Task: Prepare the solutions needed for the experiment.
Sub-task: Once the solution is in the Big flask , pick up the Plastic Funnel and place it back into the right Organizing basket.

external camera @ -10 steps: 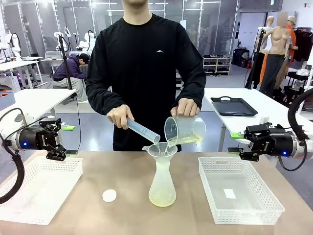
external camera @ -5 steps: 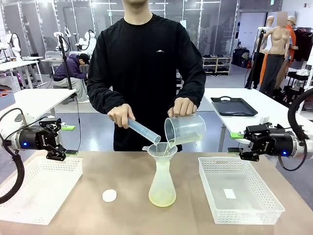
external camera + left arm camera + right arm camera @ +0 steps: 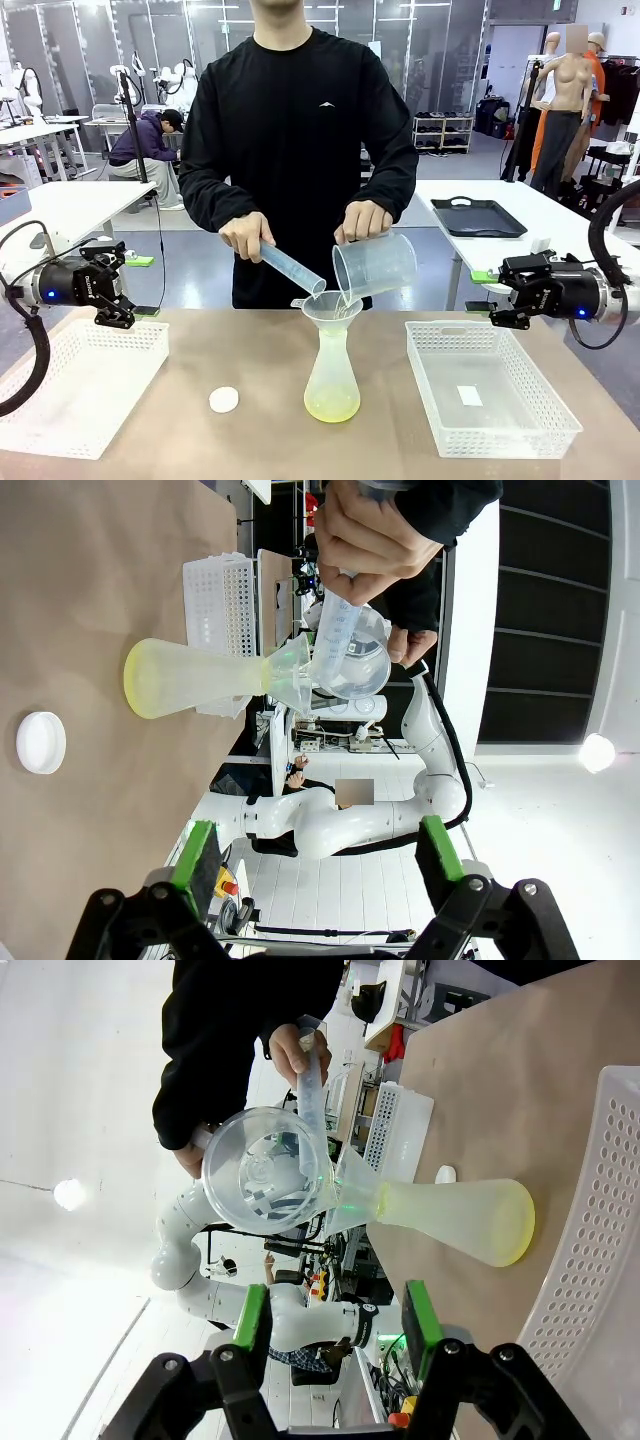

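Brown surface [image 3: 200, 345] carries two white mesh baskets, the left basket [image 3: 75, 385] and the right basket [image 3: 490, 385]. The left claw [image 3: 315, 855] and right claw [image 3: 335, 1325] hang near the baskets' far edges, each spread wide and empty, unmoved over the last second. Between the baskets stands the flask [image 3: 332, 370] with a funnel [image 3: 330, 305] in its neck. The person's beaker [image 3: 375, 265] has tipped steeper, and the yellow-green pool it held a second ago is nearly gone. The measuring cylinder [image 3: 290, 268] leans into the same funnel as before. The solutions [image 3: 332, 405] lie as a shallow pale layer in the flask's base. I judge the pouring almost finished. The small white disc [image 3: 224, 399] lies apart.
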### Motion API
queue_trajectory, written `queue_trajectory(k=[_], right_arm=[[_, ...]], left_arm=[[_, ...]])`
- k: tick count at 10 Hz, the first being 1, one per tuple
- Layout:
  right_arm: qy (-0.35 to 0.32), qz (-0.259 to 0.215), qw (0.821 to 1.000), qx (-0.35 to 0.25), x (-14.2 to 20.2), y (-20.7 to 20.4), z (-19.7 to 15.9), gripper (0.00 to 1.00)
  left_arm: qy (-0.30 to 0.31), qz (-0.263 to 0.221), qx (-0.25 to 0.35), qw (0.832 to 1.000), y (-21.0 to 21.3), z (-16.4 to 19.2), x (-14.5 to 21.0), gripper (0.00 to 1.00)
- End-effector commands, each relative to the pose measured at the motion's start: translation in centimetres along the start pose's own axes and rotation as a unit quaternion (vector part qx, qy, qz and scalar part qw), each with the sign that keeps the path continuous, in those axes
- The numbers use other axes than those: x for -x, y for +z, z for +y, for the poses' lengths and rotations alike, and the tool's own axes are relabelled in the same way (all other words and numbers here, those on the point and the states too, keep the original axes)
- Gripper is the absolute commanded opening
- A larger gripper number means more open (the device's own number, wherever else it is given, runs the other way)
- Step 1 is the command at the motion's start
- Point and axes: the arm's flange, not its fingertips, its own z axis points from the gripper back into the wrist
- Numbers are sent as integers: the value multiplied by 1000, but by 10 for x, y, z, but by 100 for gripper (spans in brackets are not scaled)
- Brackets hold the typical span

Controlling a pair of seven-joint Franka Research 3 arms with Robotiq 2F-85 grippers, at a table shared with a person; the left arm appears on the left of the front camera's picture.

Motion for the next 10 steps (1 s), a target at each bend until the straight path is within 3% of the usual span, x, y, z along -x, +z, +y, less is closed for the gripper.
queue_trajectory(k=[1,10], right_arm=[[0,0,1000,-1,0,0,0,67],[0,0,1000,-1,0,0,0,67]], left_arm=[[0,-1,2,1000,0,-2,0,100],[0,-1,2,1000,0,-2,0,100]])
